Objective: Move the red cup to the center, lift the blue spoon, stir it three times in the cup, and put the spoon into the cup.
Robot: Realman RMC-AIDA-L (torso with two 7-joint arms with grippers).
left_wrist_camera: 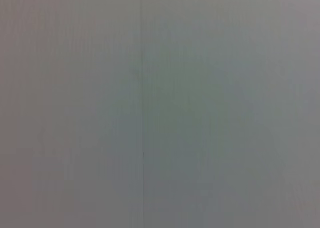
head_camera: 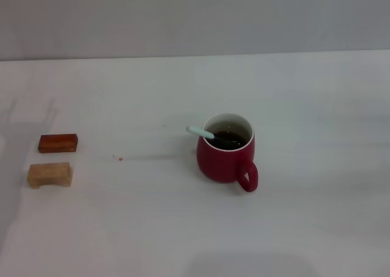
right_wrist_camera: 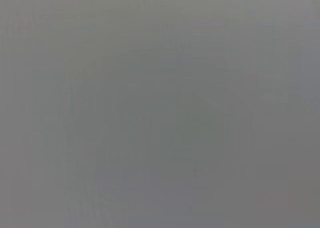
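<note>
The red cup stands upright on the white table near the middle of the head view, its loop handle turned toward the front right. Dark liquid fills it. The blue spoon rests inside the cup, its pale handle leaning out over the far-left rim while its bowl is hidden in the liquid. Neither gripper appears in any view. Both wrist views hold only a plain grey surface.
Two small wooden blocks lie at the left of the table: a dark reddish block and, nearer the front, a pale block. A tiny red speck sits between them and the cup. A grey wall runs behind the table.
</note>
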